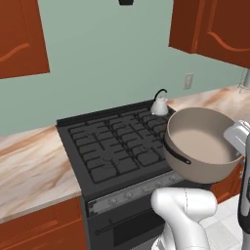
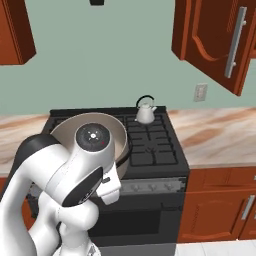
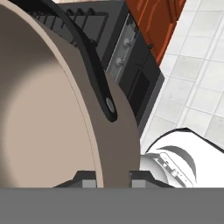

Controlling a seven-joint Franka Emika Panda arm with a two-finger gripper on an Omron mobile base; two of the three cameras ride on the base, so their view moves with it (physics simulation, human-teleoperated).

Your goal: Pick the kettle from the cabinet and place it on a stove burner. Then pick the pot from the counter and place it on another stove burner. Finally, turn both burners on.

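Observation:
The wide grey-beige pot [image 1: 200, 144] hangs tilted in the air over the stove's front right corner. My gripper [image 3: 113, 179] is shut on its wall, one finger inside and one outside. At the pot's right rim the hand [image 1: 235, 139] shows. A black loop handle [image 3: 94, 70] runs along the pot's side. In the right base view my arm hides much of the pot [image 2: 117, 131]. The small silvery kettle [image 1: 159, 105] [image 2: 145, 114] stands upright on the back right burner. The other burners [image 1: 112, 146] are bare. The cabinet door [image 2: 220, 40] with the silver bar handle stands open.
Cream marble-look counter lies left [image 1: 29, 166] and right [image 2: 220, 132] of the black range. Silver knobs [image 3: 122, 52] line the range's front. Reddish-brown wall cabinets [image 1: 19, 34] hang above. White floor tiles [image 3: 192, 87] lie below.

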